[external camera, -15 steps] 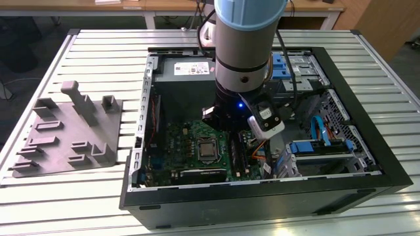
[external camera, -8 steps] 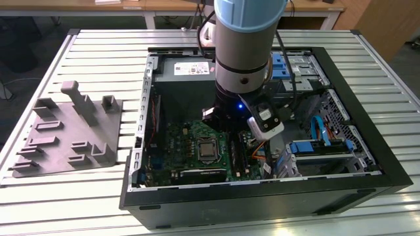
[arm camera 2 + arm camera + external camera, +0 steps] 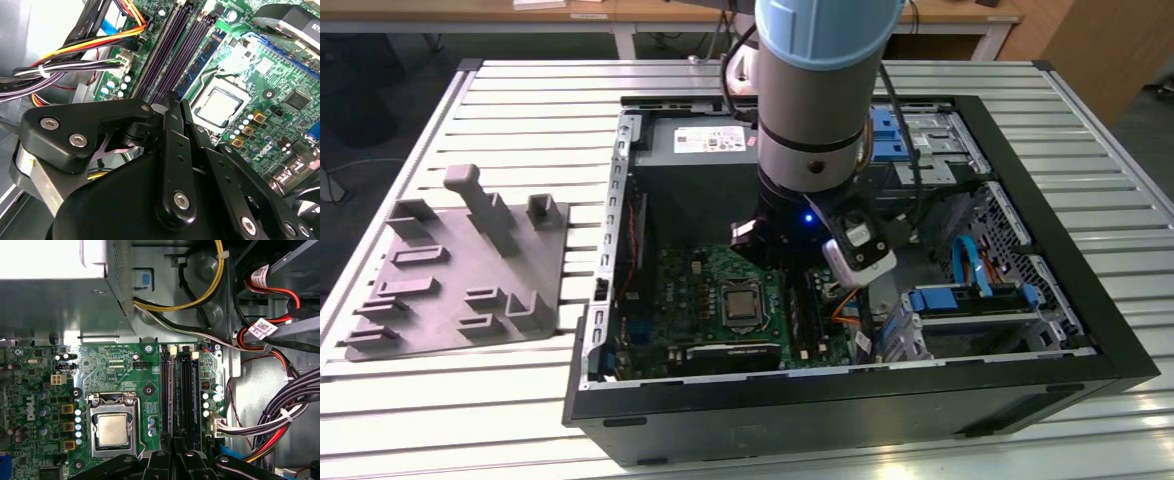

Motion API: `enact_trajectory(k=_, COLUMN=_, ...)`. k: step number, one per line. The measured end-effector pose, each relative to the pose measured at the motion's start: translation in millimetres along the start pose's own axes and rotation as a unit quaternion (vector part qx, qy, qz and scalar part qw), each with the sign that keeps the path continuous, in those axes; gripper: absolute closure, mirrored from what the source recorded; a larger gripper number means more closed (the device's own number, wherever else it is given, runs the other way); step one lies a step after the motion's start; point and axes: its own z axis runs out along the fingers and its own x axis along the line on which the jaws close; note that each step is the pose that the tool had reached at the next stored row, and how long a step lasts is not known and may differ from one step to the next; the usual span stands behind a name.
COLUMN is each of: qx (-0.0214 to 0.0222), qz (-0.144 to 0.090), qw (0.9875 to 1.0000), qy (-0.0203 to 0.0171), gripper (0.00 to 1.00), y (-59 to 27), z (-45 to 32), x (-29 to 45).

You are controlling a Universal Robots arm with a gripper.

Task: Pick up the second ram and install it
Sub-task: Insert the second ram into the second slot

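Green motherboard [image 3: 125, 370] lay flat in the open computer case [image 3: 1067, 330], its memory slots [image 3: 182, 390] facing up, so the gripper [image 3: 175, 107] hung directly over them with fingers pressed together. The second ram seemingly sat in a slot [image 3: 169, 390]; I could not be sure.

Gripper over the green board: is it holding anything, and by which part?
Cannot be told. The gripper hangs just above the motherboard's long slots, and anything it may grip is hidden.

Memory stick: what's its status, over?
End effector down inside the case, at the memory slots. A blue-green stick stands in one slot; can't tell if second ram. Cable bundle beside slots, apart.
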Motion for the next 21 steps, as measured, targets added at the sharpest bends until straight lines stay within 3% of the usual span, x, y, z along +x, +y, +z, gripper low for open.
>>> enact_trajectory(k=21, qx=0.0003, qz=0.000, qw=1.0000, qy=0.0000, gripper=0.86, y=-0.8, z=9.5, x=-1.5)
